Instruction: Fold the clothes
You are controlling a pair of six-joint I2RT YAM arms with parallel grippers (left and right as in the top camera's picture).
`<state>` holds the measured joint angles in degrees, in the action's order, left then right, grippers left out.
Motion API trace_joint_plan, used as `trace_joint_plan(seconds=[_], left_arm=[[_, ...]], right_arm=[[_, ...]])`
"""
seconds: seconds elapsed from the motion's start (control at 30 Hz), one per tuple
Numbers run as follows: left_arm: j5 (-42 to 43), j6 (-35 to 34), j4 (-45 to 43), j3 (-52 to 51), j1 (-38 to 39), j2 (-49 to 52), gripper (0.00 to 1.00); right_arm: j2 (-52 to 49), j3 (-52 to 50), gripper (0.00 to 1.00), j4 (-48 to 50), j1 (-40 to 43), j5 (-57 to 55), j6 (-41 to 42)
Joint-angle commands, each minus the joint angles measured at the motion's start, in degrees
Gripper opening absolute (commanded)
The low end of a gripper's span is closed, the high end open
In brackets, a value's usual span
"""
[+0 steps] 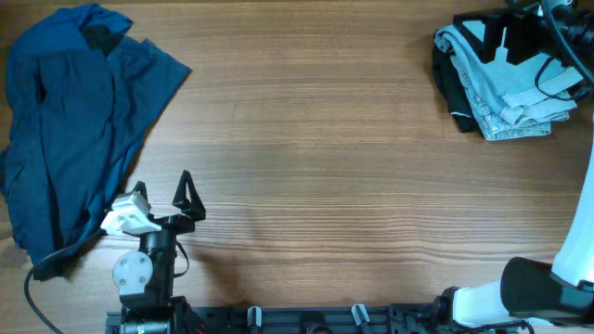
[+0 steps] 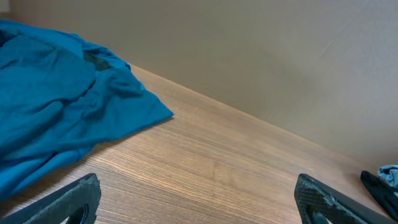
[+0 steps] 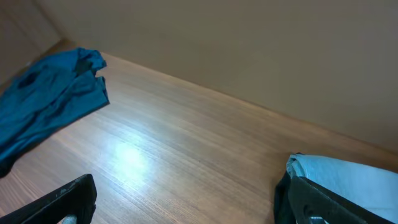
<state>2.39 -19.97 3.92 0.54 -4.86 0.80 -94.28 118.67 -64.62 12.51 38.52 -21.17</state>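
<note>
The light-wash denim shorts (image 1: 515,93) lie folded on a black garment (image 1: 450,88) at the far right corner of the table. The shorts also show in the right wrist view (image 3: 348,174). My right gripper (image 1: 492,42) is open and empty over the far left part of this pile, with one finger beside the shorts and bare table between the jaws (image 3: 186,199). A large dark blue garment (image 1: 74,130) lies crumpled at the far left; it also shows in the left wrist view (image 2: 56,124). My left gripper (image 1: 162,186) is open and empty just right of its near edge (image 2: 199,199).
The wooden table (image 1: 325,167) stretches between the two piles. The arm bases and mounting rail (image 1: 306,320) run along the near edge. A black cable (image 1: 37,278) trails by the left arm. A plain wall (image 2: 249,50) stands behind the table.
</note>
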Motion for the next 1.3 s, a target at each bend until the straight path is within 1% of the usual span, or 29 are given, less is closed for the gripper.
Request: trace_joint_plan(seconds=[0.0, 0.43, 0.53, 0.6, 0.63, 0.67, 0.73, 0.77, 0.87, 0.97, 1.0, 1.07, 1.13, 1.17, 1.27], left_arm=[[-0.76, 1.36, 0.44, -0.22, 0.24, -0.42, 1.00], [-0.76, 1.36, 0.44, -0.22, 0.24, -0.42, 1.00], [-0.76, 1.36, 0.44, -0.22, 0.26, -0.42, 1.00], [-0.76, 1.36, 0.44, -0.22, 0.24, -0.42, 1.00], [-0.76, 1.36, 0.44, -0.22, 0.24, -0.42, 1.00], [-0.76, 1.36, 0.44, -0.22, 0.26, -0.42, 1.00], [-0.76, 1.36, 0.44, -0.22, 0.24, -0.44, 1.00], [-0.76, 1.36, 0.44, -0.22, 0.26, -0.42, 1.00], [-0.76, 1.36, 0.44, -0.22, 0.24, -0.42, 1.00], [-0.76, 1.36, 0.44, -0.22, 0.24, -0.42, 1.00], [-0.76, 1.36, 0.44, -0.22, 0.24, -0.42, 1.00], [-0.76, 1.36, 0.44, -0.22, 0.26, -0.42, 1.00], [-0.76, 1.36, 0.44, -0.22, 0.24, -0.42, 1.00], [-0.76, 1.36, 0.44, -0.22, 0.24, -0.42, 1.00], [-0.76, 1.36, 0.44, -0.22, 0.24, -0.42, 1.00]], right_arm=[[-0.11, 0.90, 0.99, 0.07, -0.28, -0.11, -1.22], [-0.07, 0.90, 1.00, 0.09, -0.31, -0.13, -1.22], [4.98, 0.83, 1.00, -0.07, -1.05, -3.43, -0.33], [10.10, 0.83, 1.00, 1.16, -2.27, -12.41, 6.99], [14.05, 0.70, 1.00, 3.04, -3.48, -18.84, 11.76], [17.70, -0.33, 1.00, 5.40, -4.90, -22.47, 12.37], [24.13, -4.81, 1.00, 10.80, -6.58, -24.59, 12.33], [28.13, -9.53, 1.00, 15.08, -6.93, -23.69, 12.48], [41.24, -30.36, 1.00, 31.98, -7.43, -20.63, 15.76], [55.28, -56.72, 1.00, 48.26, -7.43, -20.39, 22.49], [58.34, -62.53, 1.00, 51.39, -7.43, -20.28, 24.24], [65.35, -77.24, 1.00, 58.82, -7.43, -19.76, 27.15], [71.04, -88.76, 1.00, 64.28, -7.43, -19.54, 29.79], [73.75, -93.68, 1.00, 66.29, -7.43, -19.56, 31.21], [78.75, -101.70, 1.00, 69.00, -7.43, -19.63, 31.80]])
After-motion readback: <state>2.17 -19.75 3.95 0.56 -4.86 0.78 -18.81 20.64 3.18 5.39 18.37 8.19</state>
